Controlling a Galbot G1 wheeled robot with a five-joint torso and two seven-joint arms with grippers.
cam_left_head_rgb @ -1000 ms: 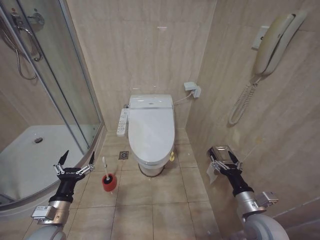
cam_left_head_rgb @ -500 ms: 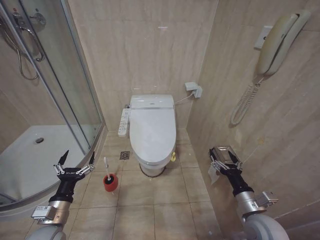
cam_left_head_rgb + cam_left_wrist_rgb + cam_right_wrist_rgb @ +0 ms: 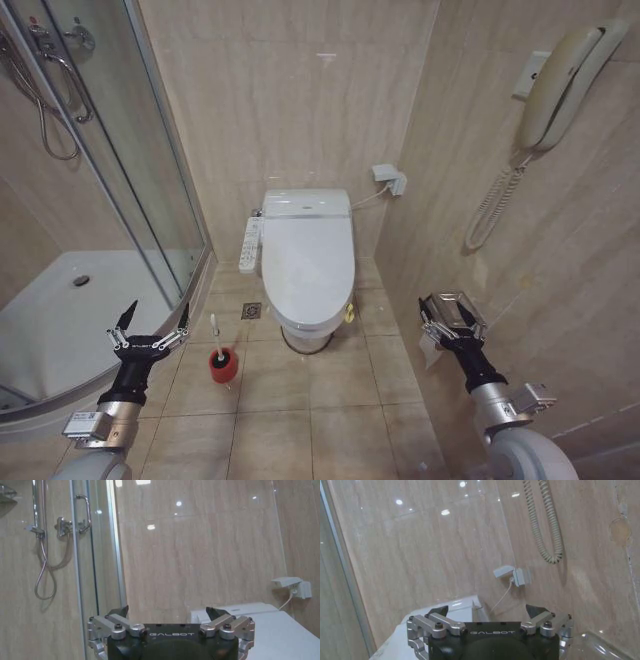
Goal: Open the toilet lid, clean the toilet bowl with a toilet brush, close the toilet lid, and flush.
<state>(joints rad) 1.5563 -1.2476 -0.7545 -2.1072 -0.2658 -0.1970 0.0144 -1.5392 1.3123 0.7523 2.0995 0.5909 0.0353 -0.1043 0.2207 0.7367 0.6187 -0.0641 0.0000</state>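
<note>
The white toilet lid lies shut over the toilet bowl, which stands against the back wall with a button panel along its left side. A yellow ring hangs at the lid's right front edge. The toilet brush stands with its white handle up in a red cup on the floor, left of the bowl. My left gripper is open and held low, left of the brush. My right gripper is open, held low by the right wall. Both are empty in the wrist views, left gripper and right gripper.
A glass shower cabin with a white tray stands at the left. On the right wall hang a phone with a coiled cord and a chrome paper holder. A socket sits beside the toilet, and a floor drain lies near the bowl.
The whole head view has shifted slightly, so the camera moved. Both arms keep the same pose and the toilet and brush stand as before.
</note>
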